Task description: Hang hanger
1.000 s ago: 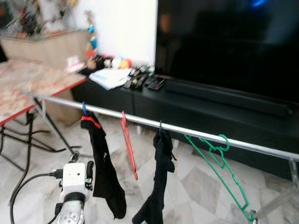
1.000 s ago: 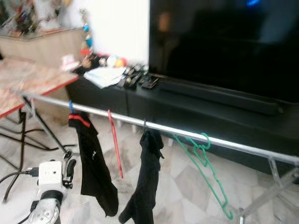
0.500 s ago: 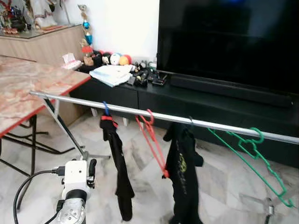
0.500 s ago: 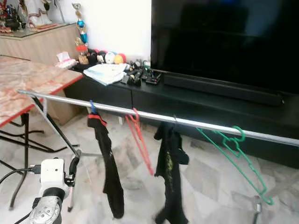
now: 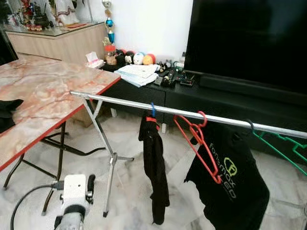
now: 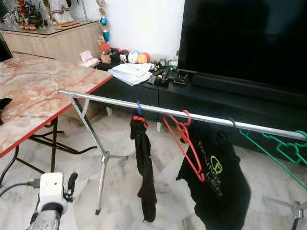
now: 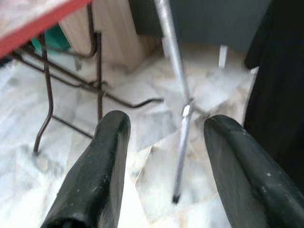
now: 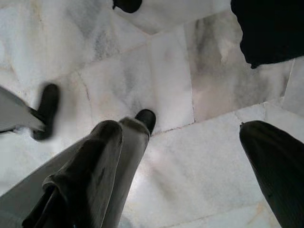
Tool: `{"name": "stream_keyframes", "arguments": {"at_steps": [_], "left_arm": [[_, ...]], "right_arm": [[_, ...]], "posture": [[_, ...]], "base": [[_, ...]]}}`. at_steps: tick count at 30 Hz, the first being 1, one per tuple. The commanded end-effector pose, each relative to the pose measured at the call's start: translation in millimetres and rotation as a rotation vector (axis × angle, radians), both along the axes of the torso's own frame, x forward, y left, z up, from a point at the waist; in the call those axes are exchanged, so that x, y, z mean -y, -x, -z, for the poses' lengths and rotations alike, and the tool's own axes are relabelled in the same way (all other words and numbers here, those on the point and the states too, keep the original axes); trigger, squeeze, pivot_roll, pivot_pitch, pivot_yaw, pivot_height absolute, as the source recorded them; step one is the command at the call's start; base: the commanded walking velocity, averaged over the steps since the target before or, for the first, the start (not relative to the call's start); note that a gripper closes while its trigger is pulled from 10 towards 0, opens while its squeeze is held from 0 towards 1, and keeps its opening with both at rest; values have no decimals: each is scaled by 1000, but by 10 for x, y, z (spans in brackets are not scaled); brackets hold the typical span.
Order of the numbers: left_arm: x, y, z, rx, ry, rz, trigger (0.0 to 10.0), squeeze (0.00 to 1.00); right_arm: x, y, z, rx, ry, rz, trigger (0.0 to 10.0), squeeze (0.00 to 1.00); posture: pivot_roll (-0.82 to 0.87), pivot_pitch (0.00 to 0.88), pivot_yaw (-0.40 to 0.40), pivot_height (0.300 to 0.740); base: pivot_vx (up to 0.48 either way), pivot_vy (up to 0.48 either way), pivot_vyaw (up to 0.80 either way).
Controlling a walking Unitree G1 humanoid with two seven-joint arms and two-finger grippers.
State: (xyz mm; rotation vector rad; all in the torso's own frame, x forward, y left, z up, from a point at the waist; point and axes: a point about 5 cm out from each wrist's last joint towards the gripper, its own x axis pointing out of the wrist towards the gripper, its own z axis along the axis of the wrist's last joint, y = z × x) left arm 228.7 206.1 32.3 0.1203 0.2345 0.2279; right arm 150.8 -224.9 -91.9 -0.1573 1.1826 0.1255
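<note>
A silver clothes rail (image 5: pixel 120 101) runs across in front of me. On it hang a narrow black garment (image 5: pixel 156 172) on a blue hook, an empty red hanger (image 5: pixel 196 133), a black printed T-shirt (image 5: pixel 230 187) and a green hanger (image 6: pixel 280 143) at the far right. My left arm (image 5: pixel 74 194) sits low at the bottom left, short of the rail. The left gripper (image 7: pixel 166 161) is open and holds nothing, facing the rack's leg (image 7: pixel 183 118). My right gripper (image 8: pixel 190 171) is open over the marble floor.
A marble-patterned table with a red edge (image 5: pixel 43 96) stands on the left, with a black cloth (image 5: pixel 7 112) on it. Behind the rail are a low black cabinet (image 5: pixel 216 100) and a large TV (image 5: pixel 249 38). The rack's splayed leg (image 5: pixel 111 163) stands ahead of my left arm.
The view has swung left, so the rail and clothes sit further right and nearer. The T-shirt now shows its printed front. More of the table is in view.
</note>
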Motion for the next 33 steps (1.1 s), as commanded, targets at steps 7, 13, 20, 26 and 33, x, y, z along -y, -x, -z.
{"name": "stream_keyframes", "arguments": {"at_steps": [7, 13, 20, 26, 33], "left_arm": [[-253, 199, 448, -198, 75, -57, 10000, 0], [-331, 344, 735, -362, 121, -51, 10000, 0], [-226, 646, 1076, -585, 138, -15, 10000, 0], [-200, 807, 1188, -658, 177, -62, 10000, 0], [-180, 801, 1206, -667, 174, -39, 10000, 0]], "right_arm": [[-83, -66, -7, 30, -18, 25, 10000, 0], [-85, -76, -11, 76, -25, 99, 10000, 0], [-79, -101, -24, 140, 9, 154, 10000, 0], [-81, -157, -67, 253, 21, 189, 10000, 0], [-104, -672, -422, 592, -5, 190, 10000, 0]], "posture": [[64, 0, 6, 740], [51, 0, 13, 740], [35, 0, 21, 740], [15, 0, 28, 740], [15, 0, 26, 740]], "base": [[0, 129, 0], [0, 0, 0], [0, 0, 0], [0, 0, 0], [0, 0, 0]]}}
